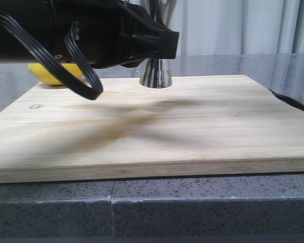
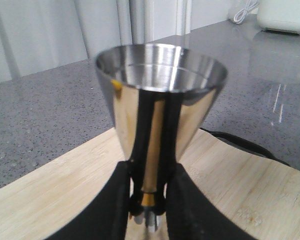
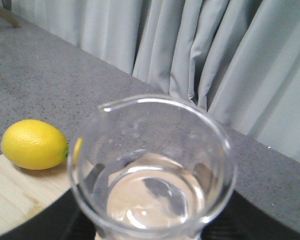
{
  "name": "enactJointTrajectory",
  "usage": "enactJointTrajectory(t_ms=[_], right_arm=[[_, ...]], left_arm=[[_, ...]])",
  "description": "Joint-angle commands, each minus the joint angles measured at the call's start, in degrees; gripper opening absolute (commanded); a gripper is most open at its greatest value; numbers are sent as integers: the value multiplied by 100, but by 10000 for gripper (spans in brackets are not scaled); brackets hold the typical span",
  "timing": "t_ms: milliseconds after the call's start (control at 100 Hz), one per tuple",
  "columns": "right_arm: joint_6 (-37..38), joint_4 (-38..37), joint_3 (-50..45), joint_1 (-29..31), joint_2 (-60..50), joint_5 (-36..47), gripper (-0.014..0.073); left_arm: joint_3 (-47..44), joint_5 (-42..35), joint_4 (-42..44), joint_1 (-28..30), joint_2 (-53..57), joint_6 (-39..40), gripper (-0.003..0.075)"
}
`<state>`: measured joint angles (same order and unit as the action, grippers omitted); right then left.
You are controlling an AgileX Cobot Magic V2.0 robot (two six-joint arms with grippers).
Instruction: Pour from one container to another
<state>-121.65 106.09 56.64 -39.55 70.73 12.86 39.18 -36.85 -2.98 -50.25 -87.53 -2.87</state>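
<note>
Upright jigger (image 2: 160, 100) clamped at the waist by left hand (image 2: 147, 210); upright beaker (image 3: 152, 170) in right hand.

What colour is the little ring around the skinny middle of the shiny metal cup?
Gold. The thin band at the steel hourglass jigger's waist shows best in the left wrist view.

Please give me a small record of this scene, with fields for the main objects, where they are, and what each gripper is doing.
surface: wooden cutting board on a grey speckled counter
jigger: steel jigger, upright in the air above the board, gold band at its waist, cup looks empty
left gripper: left gripper, fingers on both sides of the jigger's waist; contact cannot be confirmed
beaker: clear glass beaker, holds clear liquid, pouring lip visible
right gripper: right gripper, mostly hidden behind the beaker; grip not visible
other: lemon at the board's far left edge
</note>
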Motion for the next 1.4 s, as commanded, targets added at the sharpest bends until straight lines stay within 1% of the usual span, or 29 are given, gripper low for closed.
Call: enactJointTrajectory(t_ms=[0, 190, 290, 380, 600, 880, 1170, 1390], right_arm=[[200, -99, 212, 31, -133, -334, 206], [701, -99, 220, 31, -133, -477, 206], [877, -99, 220, 31, -133, -740, 206], [876, -99, 220, 31, -133, -833, 206], [532, -99, 220, 31, -133, -478, 206], [521, -330, 220, 31, -133, -296, 206], [459, -370, 220, 31, -133, -292, 206], [256, -380, 220, 31, -133, -287, 206]], left_arm=[[165, -483, 13, -34, 236, 81, -19], [165, -483, 22, -34, 236, 81, -19], [165, -483, 22, -34, 236, 81, -19], [165, -483, 22, -34, 236, 81, -19], [165, -483, 22, -34, 236, 81, -19], [165, -483, 22, -34, 227, 81, -19], [165, -483, 22, -34, 227, 81, -19], [165, -483, 22, -34, 227, 81, -19]])
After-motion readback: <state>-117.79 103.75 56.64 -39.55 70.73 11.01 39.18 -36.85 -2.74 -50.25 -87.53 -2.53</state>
